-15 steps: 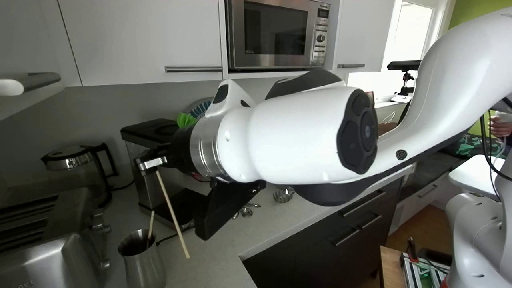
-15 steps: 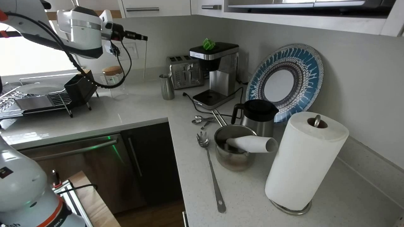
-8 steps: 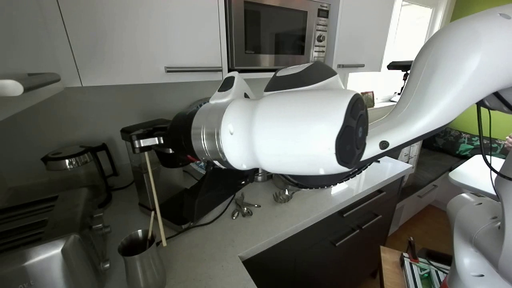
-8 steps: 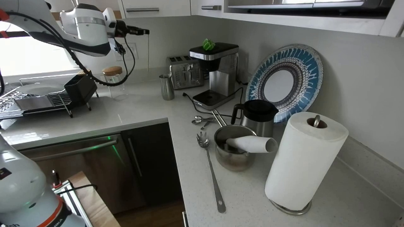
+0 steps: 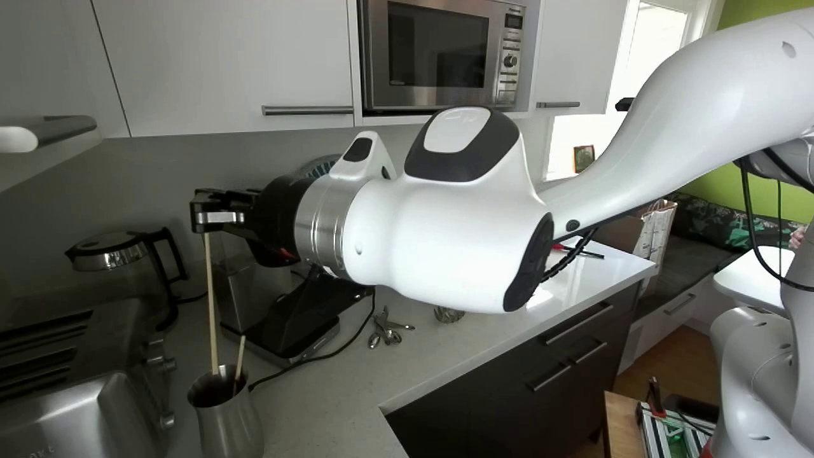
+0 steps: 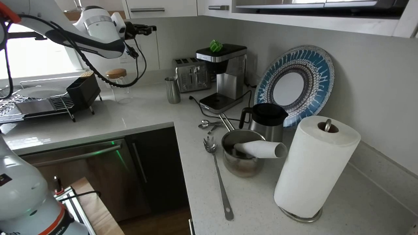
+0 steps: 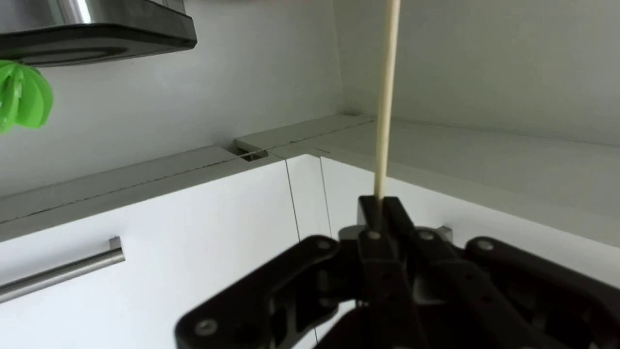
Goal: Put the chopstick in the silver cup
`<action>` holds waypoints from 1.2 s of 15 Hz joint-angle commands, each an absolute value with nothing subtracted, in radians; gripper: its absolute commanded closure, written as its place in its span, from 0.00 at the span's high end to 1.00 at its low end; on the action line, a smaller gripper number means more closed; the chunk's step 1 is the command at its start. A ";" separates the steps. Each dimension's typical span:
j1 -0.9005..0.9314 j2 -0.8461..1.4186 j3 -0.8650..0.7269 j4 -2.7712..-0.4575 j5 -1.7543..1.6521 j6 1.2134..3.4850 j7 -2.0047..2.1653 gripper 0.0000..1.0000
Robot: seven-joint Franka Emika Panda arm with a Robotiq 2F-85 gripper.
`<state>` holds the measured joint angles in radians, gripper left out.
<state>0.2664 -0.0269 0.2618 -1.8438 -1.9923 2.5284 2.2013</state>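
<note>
Gripper (image 7: pixel 380 208) clenched on one end of the chopstick (image 5: pixel 211 305), I have the rest hanging free below. In an exterior view, the chopstick is now nearly upright, no longer leaning as it was a second ago, and its lower tip overlaps the mouth of the silver cup (image 5: pixel 230 423) instead of hanging beside it. I don't count that as lined up yet: in an exterior view, the chopstick (image 6: pixel 158 50) ends above and to one side of the mouth, against the wall past the desk's back edge. The silver cup stands upright on the desk (image 5: pixel 305 413), between that back edge and the inside front corner, with a second stick (image 5: pixel 240 356) poking out. So the approach looks nearly finished; I judge a small sideways correction, then lowering, comes before letting go. A tip catching the rim is my main worry.
</note>
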 commanded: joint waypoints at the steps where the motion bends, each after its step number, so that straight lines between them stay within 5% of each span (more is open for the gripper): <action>1: 0.263 0.001 0.257 -1.849 -2.066 2.494 2.280 0.02; 15: 0.255 0.106 0.253 -1.830 -2.091 2.410 2.316 0.02; 17: 0.254 0.121 0.255 -1.827 -2.069 2.423 2.304 0.33; 18: 0.254 0.125 0.256 -1.826 -2.067 2.426 2.305 0.39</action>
<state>0.2598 0.1026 0.2484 -1.8376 -2.0831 2.4154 2.2973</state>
